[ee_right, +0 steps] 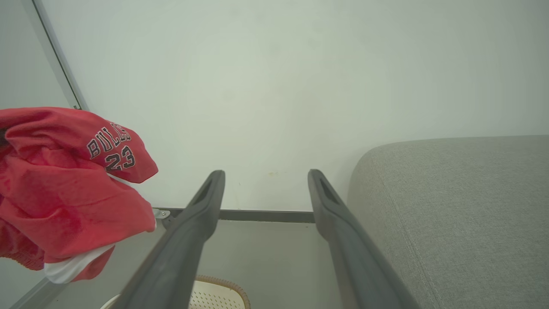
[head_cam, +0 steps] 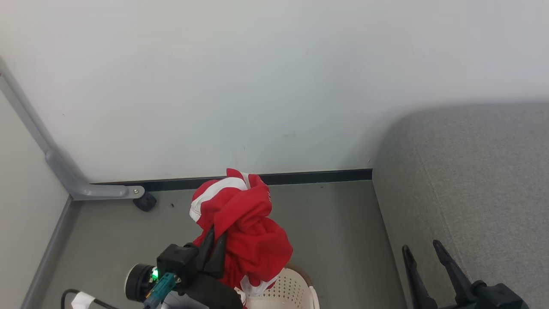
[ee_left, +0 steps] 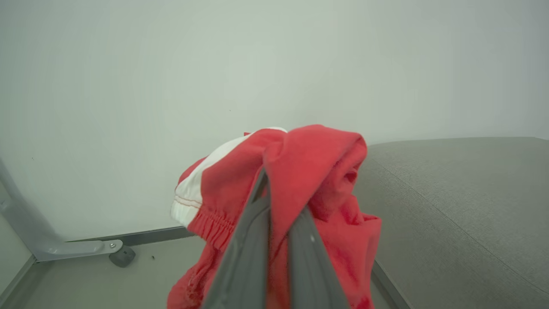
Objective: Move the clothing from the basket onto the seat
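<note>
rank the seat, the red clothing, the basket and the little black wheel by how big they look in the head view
1. seat
2. clothing
3. basket, though the picture's edge and the clothing cut it off
4. wheel

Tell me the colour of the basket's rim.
Brown, on the cream-white basket; clearest in the right wrist view.

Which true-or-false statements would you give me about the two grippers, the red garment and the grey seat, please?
1. The left gripper is shut on the red white-striped fabric garment. True.
2. The right gripper grips a garment too. False: it is open and holds nothing.
3. The garment lies on the large grey upholstered sofa seat. False: it hangs from the left gripper, beside the seat, over the cream perforated plastic basket.
4. The garment reads "BULLS 23". True, in the right wrist view.
</note>
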Tool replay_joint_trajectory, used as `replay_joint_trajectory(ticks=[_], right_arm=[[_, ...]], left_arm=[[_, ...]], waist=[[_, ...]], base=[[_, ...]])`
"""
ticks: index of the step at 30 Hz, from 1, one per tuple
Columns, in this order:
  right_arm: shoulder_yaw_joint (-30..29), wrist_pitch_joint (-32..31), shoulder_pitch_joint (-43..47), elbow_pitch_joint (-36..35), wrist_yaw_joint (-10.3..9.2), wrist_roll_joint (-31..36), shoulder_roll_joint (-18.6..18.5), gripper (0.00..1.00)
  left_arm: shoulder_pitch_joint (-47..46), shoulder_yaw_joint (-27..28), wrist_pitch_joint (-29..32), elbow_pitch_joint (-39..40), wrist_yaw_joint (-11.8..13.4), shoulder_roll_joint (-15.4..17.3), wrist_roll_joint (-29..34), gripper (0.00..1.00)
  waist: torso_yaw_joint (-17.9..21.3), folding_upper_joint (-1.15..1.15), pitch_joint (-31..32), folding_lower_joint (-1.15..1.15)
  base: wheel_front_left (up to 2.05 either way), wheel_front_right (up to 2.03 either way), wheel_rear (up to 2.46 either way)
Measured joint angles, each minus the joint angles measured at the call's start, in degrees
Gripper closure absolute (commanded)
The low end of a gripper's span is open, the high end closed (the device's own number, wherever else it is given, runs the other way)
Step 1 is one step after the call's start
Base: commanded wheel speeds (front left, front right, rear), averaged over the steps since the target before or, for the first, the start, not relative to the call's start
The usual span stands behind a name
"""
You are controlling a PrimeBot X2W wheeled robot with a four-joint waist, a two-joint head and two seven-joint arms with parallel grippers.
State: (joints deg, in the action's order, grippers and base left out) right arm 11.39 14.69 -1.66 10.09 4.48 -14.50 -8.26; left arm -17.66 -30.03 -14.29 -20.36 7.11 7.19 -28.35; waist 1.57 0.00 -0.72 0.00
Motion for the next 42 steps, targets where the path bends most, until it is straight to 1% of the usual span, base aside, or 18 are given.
replay_joint_trajectory(ticks=[7,10,17,19,26,31,33,42], right_arm=[[0.2,0.0,0.1,-0.6,0.00,0.0,0.0,0.00],[0.6,-0.1,0.1,-0.9,0.00,0.0,0.0,0.00],[3.2,-0.7,0.2,-2.7,0.22,0.2,0.3,0.00],[4.6,-1.1,0.2,-3.2,0.66,0.2,0.4,0.00],[10.8,-2.9,-1.0,-4.1,2.08,0.3,1.4,0.00],[15.2,-4.1,-3.1,-3.5,2.21,0.1,2.0,0.00],[16.6,-4.3,-4.0,-2.8,2.58,-0.3,2.2,0.00],[22.5,-5.7,-9.5,0.5,2.59,-2.9,2.7,0.00]], left_arm=[[0.6,-0.4,0.0,1.4,-0.1,0.0,0.7,1.00],[0.6,-0.8,0.0,2.1,-0.5,0.0,0.7,1.00],[0.6,-2.0,0.0,2.9,-1.1,-0.1,1.3,1.00],[0.6,-2.2,0.0,3.1,-1.2,-0.1,1.4,1.00],[0.4,-3.7,0.0,3.4,-2.6,-0.6,1.9,1.00],[-0.1,-4.9,0.0,3.2,-3.2,-1.6,3.1,1.00],[-0.6,-5.5,0.0,3.0,-3.6,-1.8,3.3,1.00],[-1.1,-6.5,0.0,2.7,-4.2,-2.2,3.3,1.00]], waist=[[0.0,0.00,0.0,0.00],[-0.1,0.00,0.0,0.00],[-0.4,0.00,-0.2,0.00],[-0.6,0.00,-0.2,0.00],[-1.3,0.00,-0.5,0.00],[-2.1,0.00,-0.5,0.00],[-2.5,0.00,-0.5,0.00],[-4.5,0.00,-0.7,0.00]], base=[[0.00,0.00,0.00],[0.00,0.00,0.00],[0.00,0.00,0.00],[0.00,0.00,0.00],[0.00,0.00,0.00],[0.00,0.00,0.00],[0.00,0.00,0.00],[0.00,0.00,0.00]])
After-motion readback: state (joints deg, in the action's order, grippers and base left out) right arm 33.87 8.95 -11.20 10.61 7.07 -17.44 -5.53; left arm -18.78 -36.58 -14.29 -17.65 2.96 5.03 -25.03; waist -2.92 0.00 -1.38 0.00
